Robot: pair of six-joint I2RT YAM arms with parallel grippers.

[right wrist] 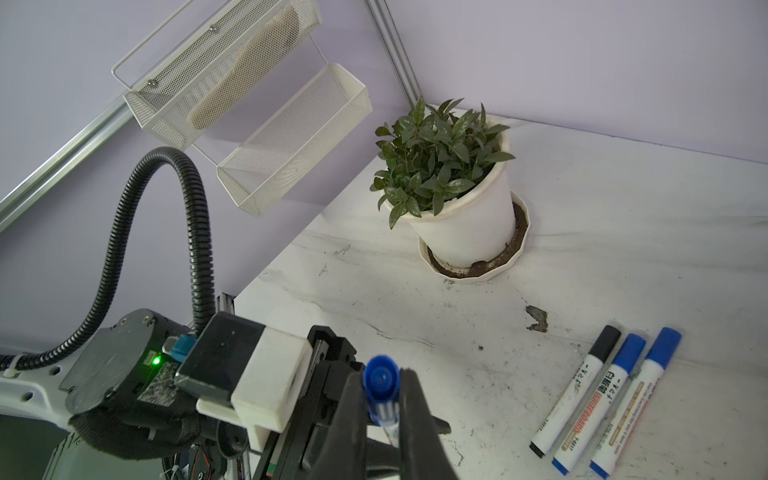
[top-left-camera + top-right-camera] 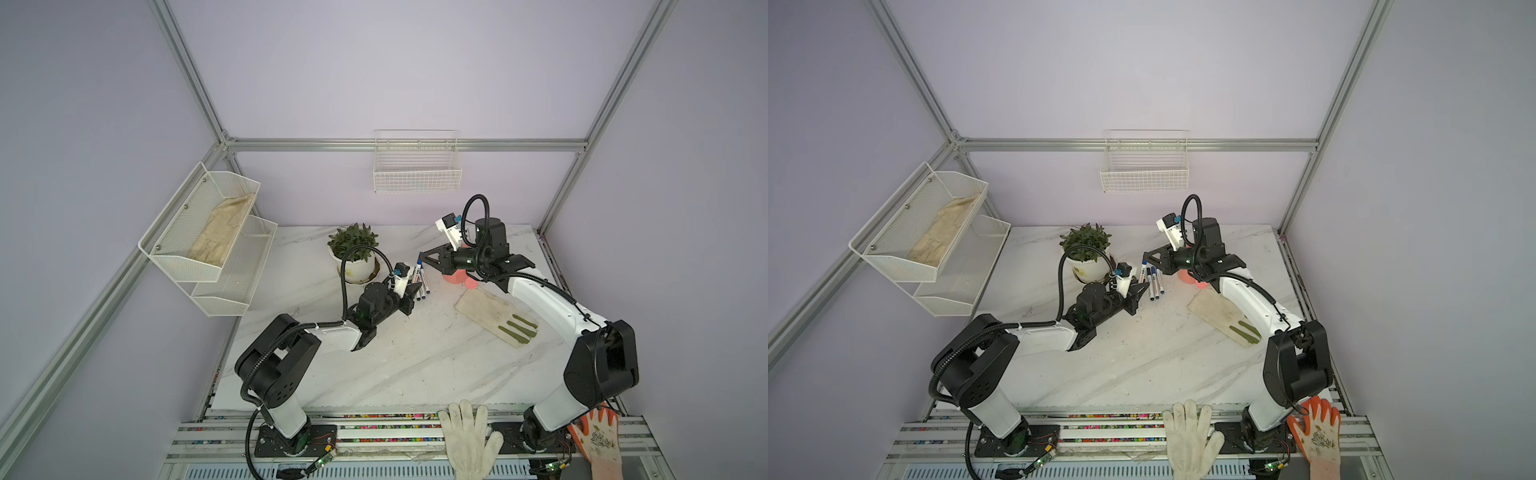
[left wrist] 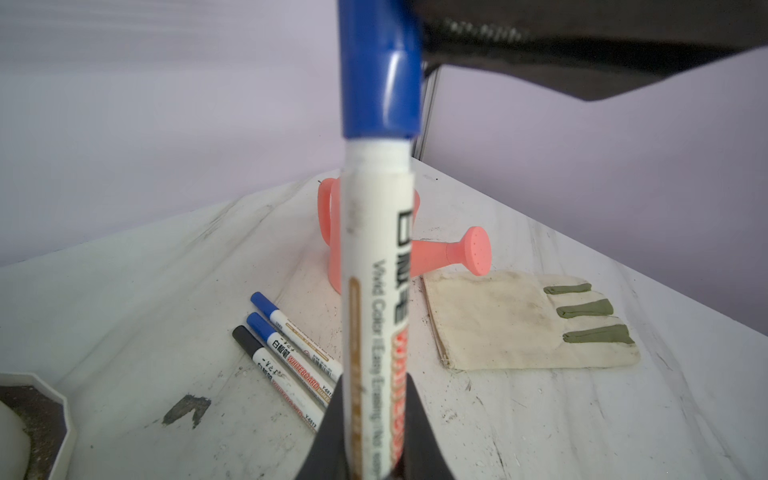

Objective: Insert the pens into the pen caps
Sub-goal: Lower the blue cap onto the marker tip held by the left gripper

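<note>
My left gripper (image 3: 374, 384) is shut on the white barrel of a pen (image 3: 376, 270) and holds it off the table, pointing toward the right arm. A blue pen cap (image 3: 380, 75) sits on that pen's far end. My right gripper (image 1: 382, 401) is shut on this cap (image 1: 381, 380). In both top views the two grippers (image 2: 415, 287) (image 2: 421, 257) meet at the held pen (image 2: 1144, 269), beside the plant. Three more pens (image 3: 291, 357) lie side by side on the table, one with a black cap and two with blue caps (image 1: 602, 395).
A potted plant (image 2: 353, 249) stands just left of the grippers. A pink watering can (image 3: 457, 253) and a flat work glove (image 2: 494, 318) lie to the right. Wire racks (image 2: 208, 232) hang on the left wall and a wire basket (image 2: 415, 166) on the back wall. A dark scrap (image 3: 187, 409) lies near the pot.
</note>
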